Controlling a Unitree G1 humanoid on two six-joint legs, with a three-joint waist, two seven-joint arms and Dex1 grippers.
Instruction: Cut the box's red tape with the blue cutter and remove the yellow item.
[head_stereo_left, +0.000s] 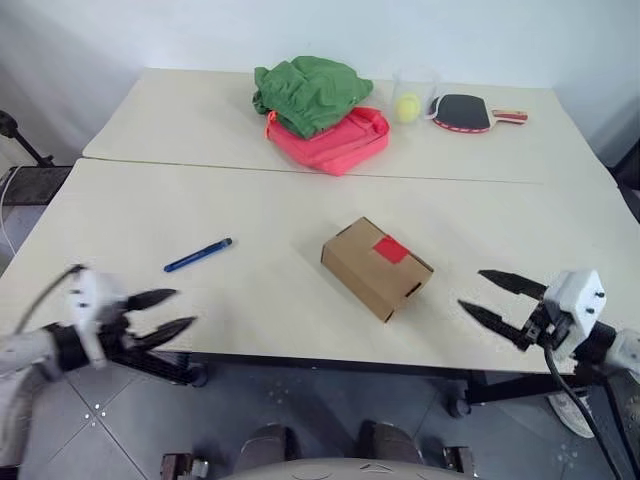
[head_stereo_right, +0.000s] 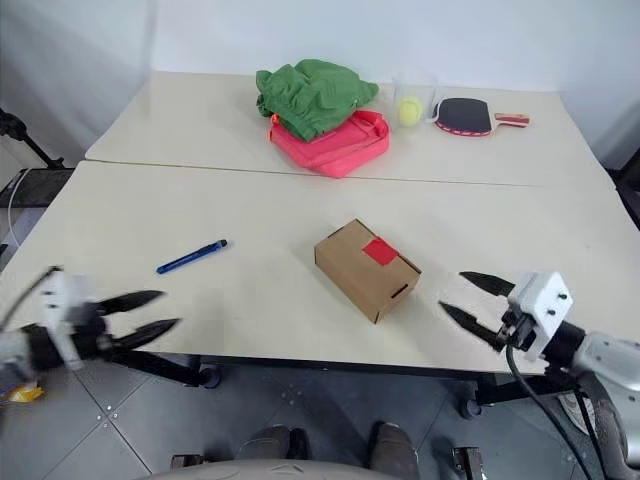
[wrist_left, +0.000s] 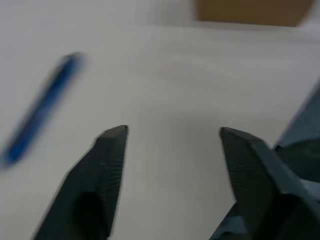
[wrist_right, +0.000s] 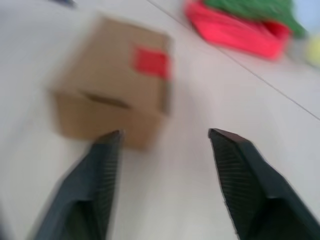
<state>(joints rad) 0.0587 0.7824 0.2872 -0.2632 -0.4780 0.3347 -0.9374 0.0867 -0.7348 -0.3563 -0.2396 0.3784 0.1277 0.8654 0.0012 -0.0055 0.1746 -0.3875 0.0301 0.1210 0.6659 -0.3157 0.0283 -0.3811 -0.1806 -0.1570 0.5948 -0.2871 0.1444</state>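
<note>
Both my grippers hover empty at the table's (head_stereo_left: 120, 200) near edge, left gripper (head_stereo_left: 166, 313) and right gripper (head_stereo_left: 493, 297) spread wide. Blue cutter (head_stereo_left: 198, 255) lies ahead of my left; box (head_stereo_left: 376, 267), red tape (head_stereo_left: 391, 249) up, sits mid-table, sealed, presumably hiding the yellow item.

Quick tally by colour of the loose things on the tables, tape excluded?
Blue: 1, blue cutter
Brown: 1, box
Green: 1, cloth
Pink-red: 1, bag
Clear: 1, cup
Yellow-green: 1, ball
Black-red: 1, paddle
Total: 7
</note>
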